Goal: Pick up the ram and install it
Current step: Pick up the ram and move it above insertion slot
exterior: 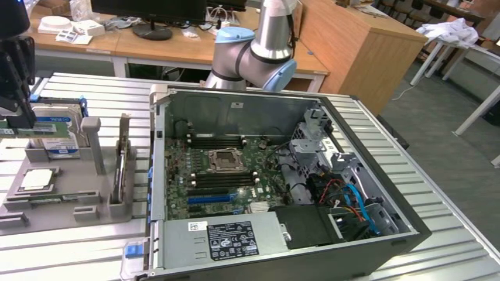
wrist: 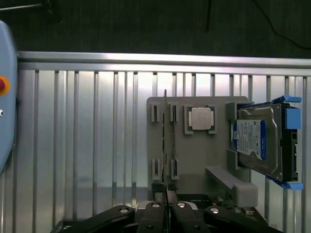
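Note:
The ram point(exterior: 39, 128) is a thin green stick. It hangs level above the grey tray point(exterior: 74, 187) at the exterior view's left, in front of the hard drive. My black gripper point(exterior: 17, 117) is shut on its upper edge. In the wrist view the ram point(wrist: 165, 141) shows edge-on as a thin line, pinched between the fingers of the gripper point(wrist: 166, 208) over the tray's slot holders point(wrist: 155, 112). The open computer case point(exterior: 390, 234) lies to the exterior view's right, and its black memory slots point(exterior: 215, 142) flank the processor socket point(exterior: 222, 158).
On the tray sit a square silver processor point(exterior: 37, 178) point(wrist: 201, 118) and a blue-labelled hard drive point(exterior: 61, 145) point(wrist: 257, 141). Another green strip point(exterior: 47, 199) lies in a tray slot. A grey upright post point(exterior: 92, 143) stands beside the drive. The arm's base point(exterior: 258, 50) rises behind the case.

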`<control>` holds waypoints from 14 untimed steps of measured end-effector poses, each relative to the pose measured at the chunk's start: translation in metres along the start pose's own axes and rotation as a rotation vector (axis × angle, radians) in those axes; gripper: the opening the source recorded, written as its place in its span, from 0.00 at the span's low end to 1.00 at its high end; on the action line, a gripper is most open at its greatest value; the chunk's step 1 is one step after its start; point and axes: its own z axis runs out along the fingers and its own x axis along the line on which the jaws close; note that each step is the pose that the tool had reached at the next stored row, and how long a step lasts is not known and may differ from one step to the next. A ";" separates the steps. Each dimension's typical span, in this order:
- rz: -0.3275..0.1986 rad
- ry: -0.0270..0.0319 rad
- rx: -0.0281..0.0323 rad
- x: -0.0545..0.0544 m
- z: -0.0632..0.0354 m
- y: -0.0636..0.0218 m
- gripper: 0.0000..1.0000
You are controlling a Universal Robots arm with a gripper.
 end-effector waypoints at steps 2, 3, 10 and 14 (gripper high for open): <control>0.000 0.0000 0.0000 0.000 0.0000 -0.0001 0.12; 0.000 0.0001 -0.0001 0.000 -0.0001 -0.0006 0.12; 0.000 0.0000 0.0000 0.000 -0.0002 -0.0088 0.12; 0.000 0.0000 0.0000 0.000 -0.0003 -0.0159 0.12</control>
